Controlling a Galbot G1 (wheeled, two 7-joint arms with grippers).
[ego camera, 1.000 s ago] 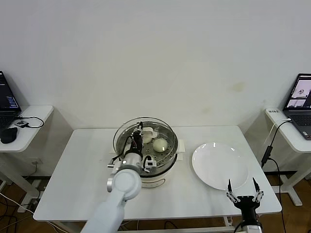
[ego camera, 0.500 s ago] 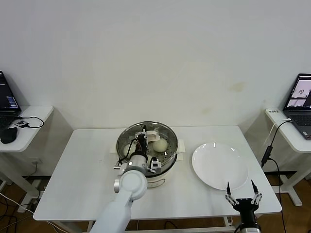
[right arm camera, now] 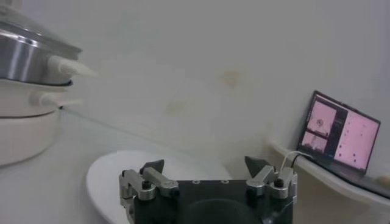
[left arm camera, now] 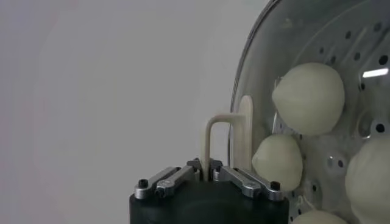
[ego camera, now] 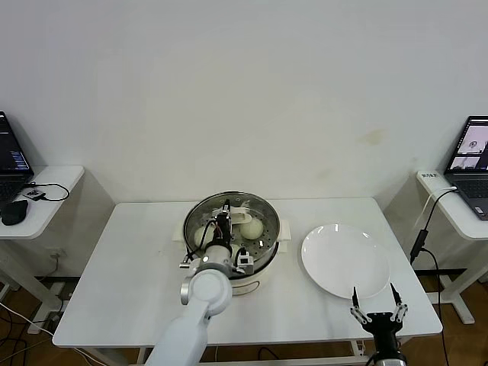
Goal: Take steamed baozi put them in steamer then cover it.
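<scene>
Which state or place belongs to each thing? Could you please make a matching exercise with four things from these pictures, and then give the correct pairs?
Column one:
1. cover
2. white plate
3. left gripper
4. right gripper

Column two:
A. open, low at the near table edge, holding nothing
B. lies bare on the table, to the right of the steamer
C. sits on the steamer, with the steamed baozi showing through the glass
D. shut on the cream handle

Pairs: 1-C, 2-B, 3-D, 4-A
</scene>
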